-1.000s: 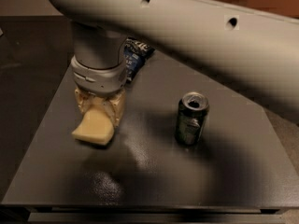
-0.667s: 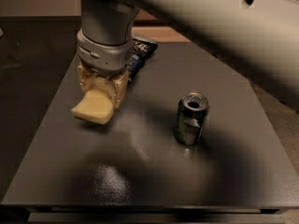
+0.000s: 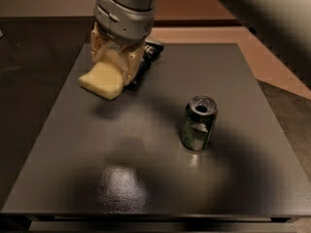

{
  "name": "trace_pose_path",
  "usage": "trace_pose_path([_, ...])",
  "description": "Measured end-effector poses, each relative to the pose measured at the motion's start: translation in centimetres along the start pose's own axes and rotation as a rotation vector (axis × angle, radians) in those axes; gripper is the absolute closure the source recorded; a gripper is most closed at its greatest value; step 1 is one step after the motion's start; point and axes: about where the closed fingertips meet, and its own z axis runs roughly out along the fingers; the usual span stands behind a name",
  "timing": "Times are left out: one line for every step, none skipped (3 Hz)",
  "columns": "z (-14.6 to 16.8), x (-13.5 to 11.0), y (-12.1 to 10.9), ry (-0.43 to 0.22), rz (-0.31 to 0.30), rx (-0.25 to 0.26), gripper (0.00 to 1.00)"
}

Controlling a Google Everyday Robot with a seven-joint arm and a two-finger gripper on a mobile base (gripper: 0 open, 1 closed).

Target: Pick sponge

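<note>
Change vs a second ago: gripper (image 3: pixel 115 64) has gone up and back, away from the can (image 3: pixel 198 123), taking the sponge (image 3: pixel 102 79) with it. It was low over the table (image 3: pixel 146 178), on the can's left. Now it sits higher in view, up-left of the can and well apart from it. The sponge came along and didn't slip out, so the grasp looks good. I'd call the pick basically done, just lift clearance left.

Pincer state: clamped on the sponge, cream fingers (image 3: pixel 130 62) either side of its upper part.

Sponge location: in the gripper, far-left of the can, apparently off the table. There's a soft shadow on the surface between it and the can.

Sponge look: pale yellow, thick, plain face, rounded lower end. It hangs tilted, free end poking down-left out of the fingers. Top end is hidden by the fingers.

Dark snack bag (image 3: pixel 149 52) lies just behind the gripper, untouched. Can upright.
</note>
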Motion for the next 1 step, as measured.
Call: trace_pose_path([0.0, 0.0, 0.0, 0.0, 0.0, 0.0, 1.0])
